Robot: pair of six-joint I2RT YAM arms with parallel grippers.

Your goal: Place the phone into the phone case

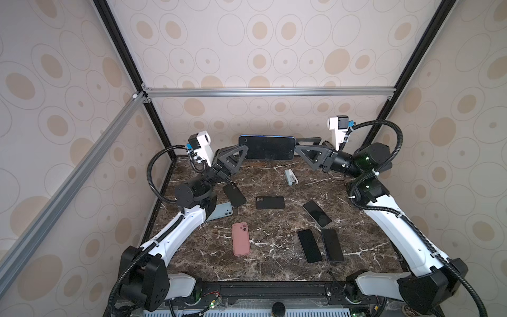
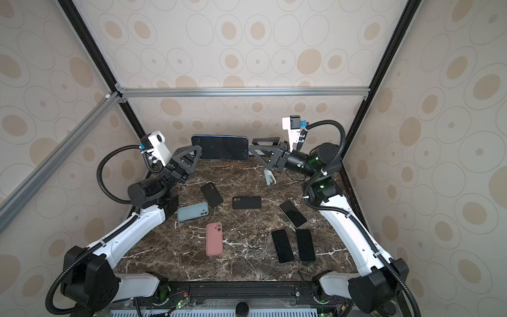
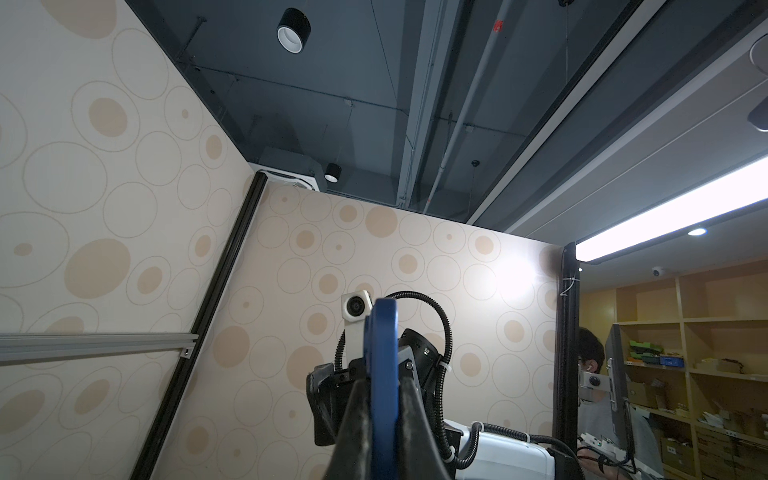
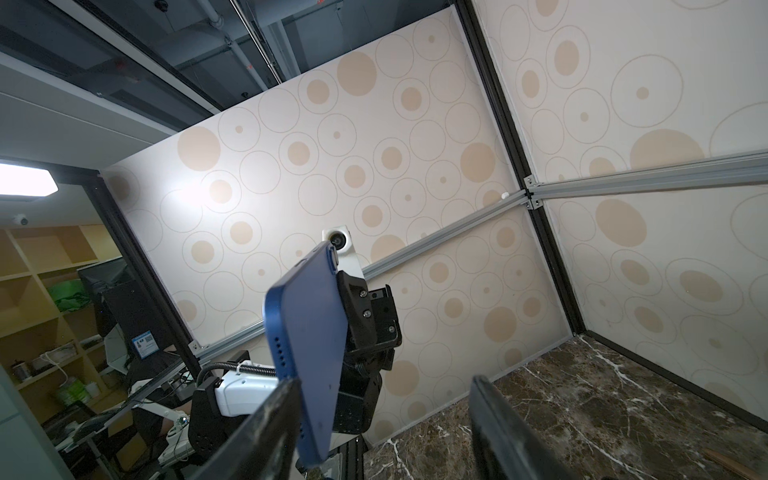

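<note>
L gripper (image 1: pixel 243 150): clamped on one short end of blue phone (image 1: pixel 267 148), held level in air at table (image 1: pixel 274 269) rear. R gripper (image 1: pixel 299 145): jaws apart at opp. end, no grip. Advice: R gripper closes on phone's free end before L lets go; pink case (image 1: pixel 241 238) lies well apart below.

Around you stand cream walls (image 1: pixel 260 41) printed with beige circles, braced by a silver rail (image 1: pixel 269 92) and black posts (image 1: pixel 118 41). Your tabletop (image 1: pixel 274 263) is dark brown marble with white veins. Overhead you have a dark ceiling (image 3: pixel 374 83) with pipes and a bright strip light (image 3: pixel 665 212). Wooden shelves (image 3: pixel 706 320) stand beyond.
</note>
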